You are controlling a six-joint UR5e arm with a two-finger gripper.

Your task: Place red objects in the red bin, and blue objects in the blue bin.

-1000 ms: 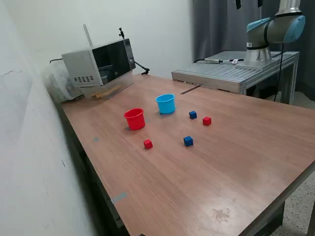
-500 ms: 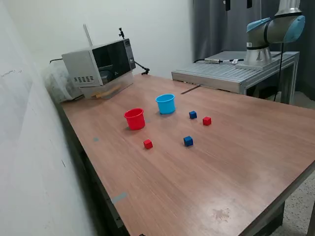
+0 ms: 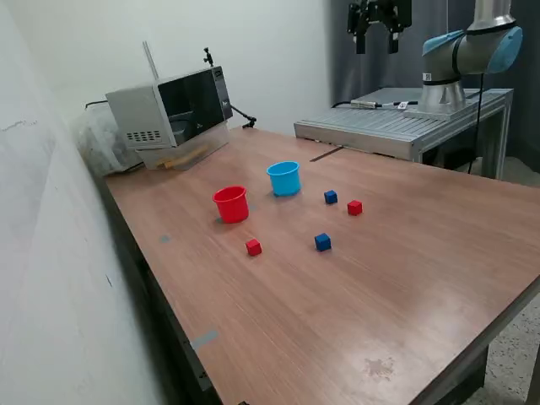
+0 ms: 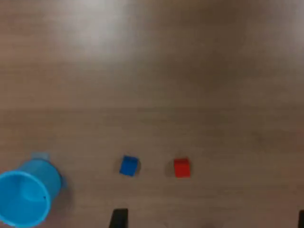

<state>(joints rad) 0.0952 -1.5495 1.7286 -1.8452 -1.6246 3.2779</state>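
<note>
The gripper (image 3: 377,35) hangs high above the table (image 3: 405,278), fingers spread wide, holding nothing. The blue cup (image 3: 284,178) stands beside the red cup (image 3: 231,204).

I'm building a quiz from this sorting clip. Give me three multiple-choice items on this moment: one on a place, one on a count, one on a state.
1. Which cup stands nearer the microwave?
A. red cup
B. blue cup
C. neither is on the table

2. How many small cubes lie on the table?
A. two
B. four
C. six

3. What is the gripper doing?
A. holding a red cube
B. resting inside a cup
C. hanging high above the table, holding nothing

Answers: 1 A, the red cup sits on the microwave's side of the blue cup. 2 B, two red and two blue. 3 C, nothing shows between its fingers.
</note>
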